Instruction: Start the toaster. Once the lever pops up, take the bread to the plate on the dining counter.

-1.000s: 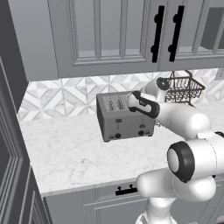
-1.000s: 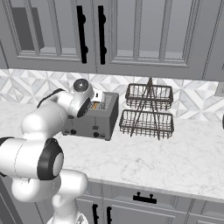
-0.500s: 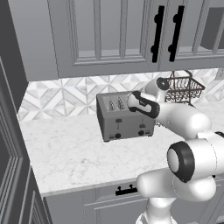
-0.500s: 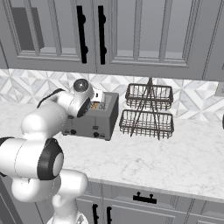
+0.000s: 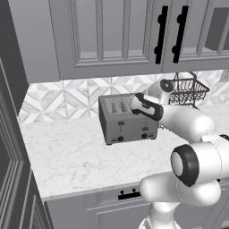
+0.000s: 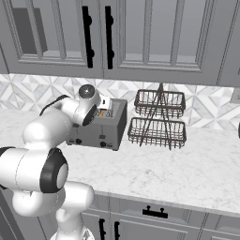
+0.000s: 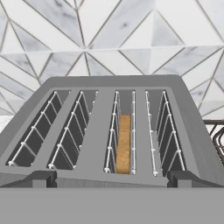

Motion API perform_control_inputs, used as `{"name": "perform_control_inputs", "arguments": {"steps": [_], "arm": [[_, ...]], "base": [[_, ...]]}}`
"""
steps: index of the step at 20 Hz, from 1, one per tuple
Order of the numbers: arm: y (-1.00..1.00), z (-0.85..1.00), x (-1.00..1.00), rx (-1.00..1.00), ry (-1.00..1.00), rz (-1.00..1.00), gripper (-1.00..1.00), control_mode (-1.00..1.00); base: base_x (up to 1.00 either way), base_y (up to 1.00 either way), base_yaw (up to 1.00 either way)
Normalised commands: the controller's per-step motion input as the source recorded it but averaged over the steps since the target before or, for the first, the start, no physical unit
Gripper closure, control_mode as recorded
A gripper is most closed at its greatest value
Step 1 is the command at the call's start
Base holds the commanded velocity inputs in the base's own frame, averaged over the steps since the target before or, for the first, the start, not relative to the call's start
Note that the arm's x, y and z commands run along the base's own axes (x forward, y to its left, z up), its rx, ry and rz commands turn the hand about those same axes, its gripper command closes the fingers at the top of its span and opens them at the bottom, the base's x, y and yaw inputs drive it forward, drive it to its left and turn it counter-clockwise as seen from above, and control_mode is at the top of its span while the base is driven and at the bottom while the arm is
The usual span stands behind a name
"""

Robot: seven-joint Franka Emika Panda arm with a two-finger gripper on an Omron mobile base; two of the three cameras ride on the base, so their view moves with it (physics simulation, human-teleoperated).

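Grey upper cabinets [image 5: 112, 40] with black handles hang over a white marble desk [image 5: 76, 156] backed by a geometric tile backsplash [image 7: 109, 35]. The white arm [image 5: 192, 134] reaches from the base across the desk toward the wall. A two-tier black wire rack [image 6: 157, 119] stands on the desk just beside the toaster [image 5: 127, 118], on its right as the base sees it. The toaster is a boxy grey four-slot unit, upright near the backsplash, with two black levers and two black knobs low on its front face. The end effector [image 7: 111, 181] hovers over the toaster's front edge, looking down into the slots; its two dark fingertips [image 7: 39, 178] stand wide apart, one toward each end of the toaster top, and hold nothing. The bread [image 7: 124, 143], a tan slice with a darker crust, sits low in the third slot from the left in the hand view, its top edge below the slot rim; a hint of tan also shows in the right base view. Progress, as a judgement: early. Whether a lever has been pressed cannot be told from here; the bread is still in the toaster, so lifting it out and carrying it to the plate on the dining counter remain.
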Motion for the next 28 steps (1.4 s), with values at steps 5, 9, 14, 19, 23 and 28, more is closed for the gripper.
{"name": "perform_control_inputs", "arguments": {"steps": [5, 9, 14, 19, 23, 28], "arm": [[0.00, 0.00, 0.00, 0.00, 0.00, 0.00, -1.00, -1.00], [0.00, 0.00, 0.00, 0.00, 0.00, 0.00, -1.00, -1.00], [0.00, 0.00, 0.00, 0.00, 0.00, 0.00, -1.00, -1.00], [0.00, 0.00, 0.00, 0.00, 0.00, 0.00, -1.00, -1.00], [0.00, 0.00, 0.00, 0.00, 0.00, 0.00, -1.00, -1.00], [0.00, 0.00, 0.00, 0.00, 0.00, 0.00, -1.00, -1.00]], "base": [[0.00, 0.00, 0.00], [0.00, 0.00, 0.00], [0.00, 0.00, 0.00], [0.00, 0.00, 0.00], [0.00, 0.00, 0.00], [0.00, 0.00, 0.00]]}}
